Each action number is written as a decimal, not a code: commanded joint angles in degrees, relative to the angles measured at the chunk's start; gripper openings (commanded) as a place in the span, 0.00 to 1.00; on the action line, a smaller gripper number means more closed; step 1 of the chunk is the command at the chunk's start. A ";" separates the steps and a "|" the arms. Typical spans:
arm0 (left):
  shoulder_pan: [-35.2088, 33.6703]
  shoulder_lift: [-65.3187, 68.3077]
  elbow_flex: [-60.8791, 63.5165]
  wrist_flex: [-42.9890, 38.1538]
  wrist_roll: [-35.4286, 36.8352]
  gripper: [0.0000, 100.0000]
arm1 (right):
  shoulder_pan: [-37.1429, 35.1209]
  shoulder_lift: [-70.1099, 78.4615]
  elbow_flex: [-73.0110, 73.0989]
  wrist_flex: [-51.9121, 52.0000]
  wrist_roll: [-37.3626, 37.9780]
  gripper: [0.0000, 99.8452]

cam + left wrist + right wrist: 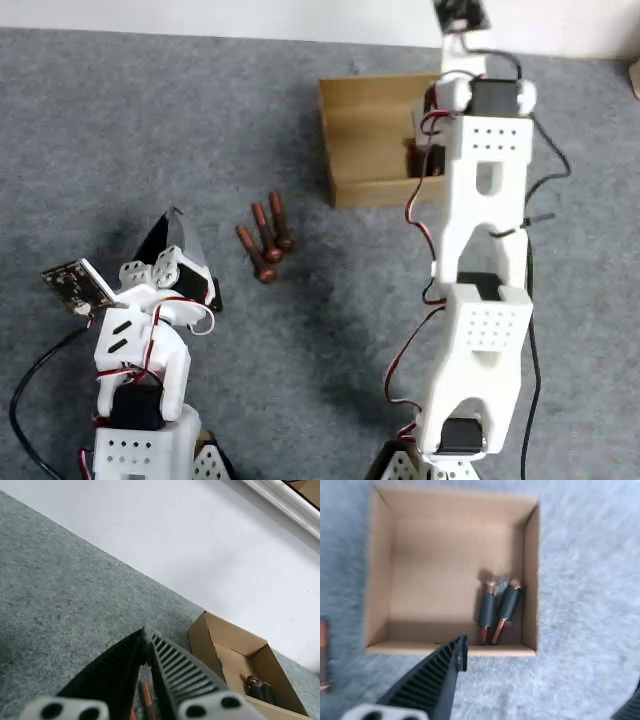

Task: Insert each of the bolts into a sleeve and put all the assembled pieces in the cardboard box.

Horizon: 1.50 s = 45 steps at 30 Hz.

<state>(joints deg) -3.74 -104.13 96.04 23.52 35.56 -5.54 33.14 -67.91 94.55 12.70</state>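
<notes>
The bolts look like coppery metal, the cardboard box matt, the table covering fuzzy.

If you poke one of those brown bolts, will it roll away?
Probably only a bit: the bolts are round, but their wider heads would likely curve the roll, and the fuzzy grey mat should slow them. They look metal, so likely stiff and heavyish.

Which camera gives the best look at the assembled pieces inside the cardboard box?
The right wrist view: it looks straight into the cardboard box, and both assembled pieces lie unobstructed. The left wrist view catches them small, behind the box wall; in the high view the right arm covers that corner.
</notes>
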 commanded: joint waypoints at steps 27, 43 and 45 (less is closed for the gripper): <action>0.92 -0.40 0.48 3.52 -0.35 0.01 | -30.55 -78.46 106.68 -24.13 7.12 0.45; 3.91 7.69 -3.30 3.52 -8.53 0.01 | -30.20 -79.08 132.70 -46.29 2.20 0.45; 3.91 15.96 -6.90 3.43 -10.55 0.01 | -30.20 -79.16 134.11 -47.52 2.20 0.45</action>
<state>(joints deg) -0.92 -99.65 95.34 26.86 28.18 -35.43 -44.92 65.45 49.71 15.52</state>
